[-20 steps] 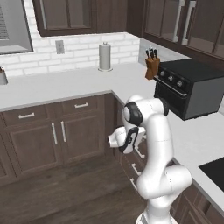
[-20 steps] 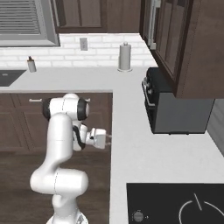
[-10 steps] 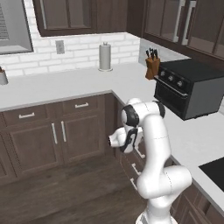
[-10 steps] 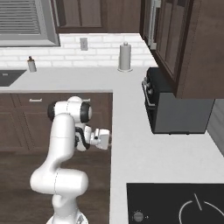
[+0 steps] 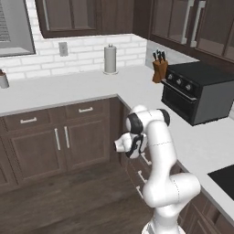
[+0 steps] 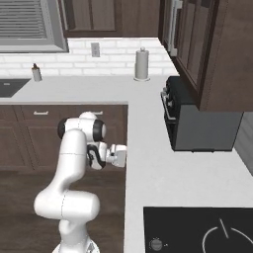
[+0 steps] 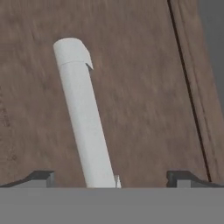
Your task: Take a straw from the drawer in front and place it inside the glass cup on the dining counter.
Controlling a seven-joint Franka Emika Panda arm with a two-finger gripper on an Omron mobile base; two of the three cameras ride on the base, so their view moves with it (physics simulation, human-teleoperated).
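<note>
- Fingertips [image 7: 41,177] of the gripper [image 7: 111,177] stand spread wide, one on either side of the silver bar handle [image 7: 83,122]; the tool is released and grasps nothing
- Risk nearest the handle: in the hand view the bar runs aslant between the tips, leaning toward the left one; if the jaws close from this roll, they may pinch it off-centre or crookedly, and the grip could slide along the bar
- Risk at the handle itself: the tips look close to the bar but contact cannot be told; closing too far out from the handle could catch only its front face, and the pull would slip off
- Risk behind the handle: the dark brown drawer [image 7: 144,109] front lies directly behind the bar and looks shut; pushing further in could jam the tips against the wood
- Risk inside, behind the handle: the straw is judged to lie within this shut drawer; a jerky pull could roll so light a stick to the back, out of easy reach
- Pose, left base view: the white arm [image 5: 160,155] rises from the base, folds over at a raised elbow and bends back down; the hand is held level, low beneath the counter [image 5: 196,146] edge, with the gripper [image 5: 137,148] aimed sideways at the cabinet front that carries the handle
- Pose, right base view: the hand [image 6: 117,154] points straight in under the white counter's overhang; the exact gap to the handle cannot be judged from this side
</note>
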